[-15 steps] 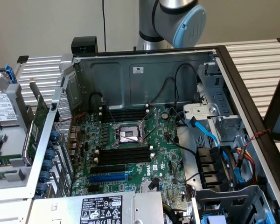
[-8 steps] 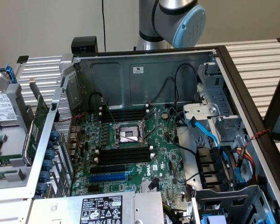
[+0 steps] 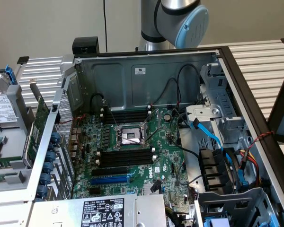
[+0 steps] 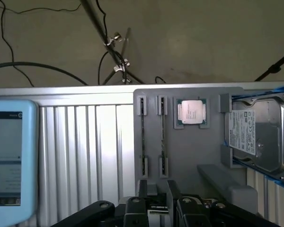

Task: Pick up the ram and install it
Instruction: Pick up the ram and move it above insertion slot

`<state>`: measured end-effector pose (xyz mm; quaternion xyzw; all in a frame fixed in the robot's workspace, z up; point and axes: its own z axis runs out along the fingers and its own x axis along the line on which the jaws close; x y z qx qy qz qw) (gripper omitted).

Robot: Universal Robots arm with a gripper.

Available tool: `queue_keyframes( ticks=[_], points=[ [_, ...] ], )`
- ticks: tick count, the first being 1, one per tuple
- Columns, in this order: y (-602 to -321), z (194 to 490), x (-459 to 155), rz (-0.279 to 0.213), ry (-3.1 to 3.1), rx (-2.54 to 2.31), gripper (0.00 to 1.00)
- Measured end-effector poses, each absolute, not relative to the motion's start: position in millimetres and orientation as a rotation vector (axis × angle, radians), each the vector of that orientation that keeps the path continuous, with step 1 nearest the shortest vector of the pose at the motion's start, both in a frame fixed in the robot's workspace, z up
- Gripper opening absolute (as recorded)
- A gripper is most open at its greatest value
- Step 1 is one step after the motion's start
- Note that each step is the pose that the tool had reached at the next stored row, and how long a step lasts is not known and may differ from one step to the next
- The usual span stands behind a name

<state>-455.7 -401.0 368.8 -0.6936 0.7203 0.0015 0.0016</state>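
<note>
Ram (image 4: 162,136) stands on edge in grey holder (image 4: 189,156), in the slot next to the CPU (image 4: 190,112); hard drive (image 4: 255,132) on CPU's other side. Gripper (image 4: 157,196) sits over holder's end opposite the CPU, approx in line w/ ram but apart from it. Fingers (image 4: 174,194) spread fairly wide, nothing between them, no contact w/ ram.
</note>
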Motion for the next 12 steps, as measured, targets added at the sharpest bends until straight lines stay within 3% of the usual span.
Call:
queue_keyframes(
  ticks=[8, 12],
  points=[
    [-401, 364, -456, 0.007, 2.248, -2.190, 0.31],
    [-401, 357, -456, 0.008, 2.238, -2.201, 0.39]
  ],
)
